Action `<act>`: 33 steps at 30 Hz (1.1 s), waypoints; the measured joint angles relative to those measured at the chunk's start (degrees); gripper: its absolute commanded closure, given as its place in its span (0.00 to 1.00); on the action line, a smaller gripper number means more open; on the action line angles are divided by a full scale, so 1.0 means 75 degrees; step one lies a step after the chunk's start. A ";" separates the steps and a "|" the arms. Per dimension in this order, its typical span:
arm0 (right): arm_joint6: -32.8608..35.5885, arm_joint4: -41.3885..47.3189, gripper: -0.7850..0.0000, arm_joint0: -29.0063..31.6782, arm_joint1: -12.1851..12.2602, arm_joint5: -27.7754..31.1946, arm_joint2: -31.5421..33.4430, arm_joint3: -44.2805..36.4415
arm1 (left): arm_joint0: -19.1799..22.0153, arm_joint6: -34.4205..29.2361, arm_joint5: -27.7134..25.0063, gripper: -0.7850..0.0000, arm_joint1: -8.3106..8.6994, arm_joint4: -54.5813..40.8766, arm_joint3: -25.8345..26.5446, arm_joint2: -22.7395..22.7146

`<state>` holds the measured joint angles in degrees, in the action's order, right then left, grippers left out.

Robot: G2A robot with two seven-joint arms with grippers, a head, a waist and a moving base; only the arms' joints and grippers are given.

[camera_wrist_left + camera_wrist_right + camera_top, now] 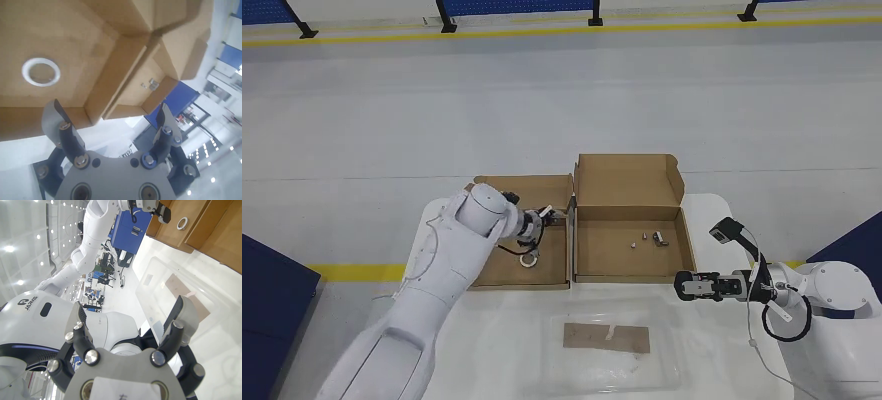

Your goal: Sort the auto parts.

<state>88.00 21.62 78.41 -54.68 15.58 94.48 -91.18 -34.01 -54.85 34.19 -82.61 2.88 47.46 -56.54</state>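
Hovering over the left box, your left end effector stands open near the white ring | right end effector: open, empty, above worktop.

The print "JARVIS" can be read with certainty on the white robot body. A white label sits on the plate behind the right claw; its dark mark is cut by the frame's edge. The clear bin on the table carries a pale rectangular sticker and a small round blue sticker, both illegible. A white sign in the room behind bears dark characters too small to make out.
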 measured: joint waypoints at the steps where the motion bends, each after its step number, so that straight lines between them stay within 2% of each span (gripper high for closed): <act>1: 0.0000 0.0000 0.00 0.0000 0.0000 0.0000 0.0000 0.0000 | -0.0346 -0.0166 -0.0064 0.00 0.0126 -0.0073 0.0568 -0.0249; 3: 0.0000 0.0000 0.00 0.0000 0.0000 0.0000 0.0000 0.0000 | -0.0957 -0.0412 -0.0082 0.00 0.0318 -0.0152 0.1513 -0.0639; 7: 0.0000 0.0000 0.00 0.0000 0.0000 0.0000 0.0000 0.0000 | -0.2568 -0.0978 -0.0098 0.00 0.0678 -0.0537 0.3784 -0.1542; 10: 0.0000 0.0000 0.00 0.0000 0.0000 0.0000 0.0000 0.0000 | -0.3523 -0.1206 -0.0135 0.00 0.0832 -0.0822 0.4986 -0.2003; 13: 0.0000 0.0000 0.00 0.0000 0.0000 0.0000 0.0000 0.0000 | -0.4167 -0.1355 -0.0225 0.00 0.0923 -0.1051 0.5775 -0.2213; 22: 0.0000 0.0000 0.00 0.0000 0.0000 0.0000 0.0000 0.0000 | -0.5156 -0.1446 -0.0556 0.00 0.1082 -0.1686 0.6985 -0.2412; 33: 0.0000 0.0000 0.00 0.0000 0.0000 0.0000 0.0000 0.0000 | -0.5441 -0.1225 -0.0568 0.00 0.1222 -0.1861 0.7655 -0.2291</act>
<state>88.00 21.62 78.41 -54.68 15.58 94.48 -91.18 -74.83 -64.04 29.93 -73.45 -11.08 104.87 -73.73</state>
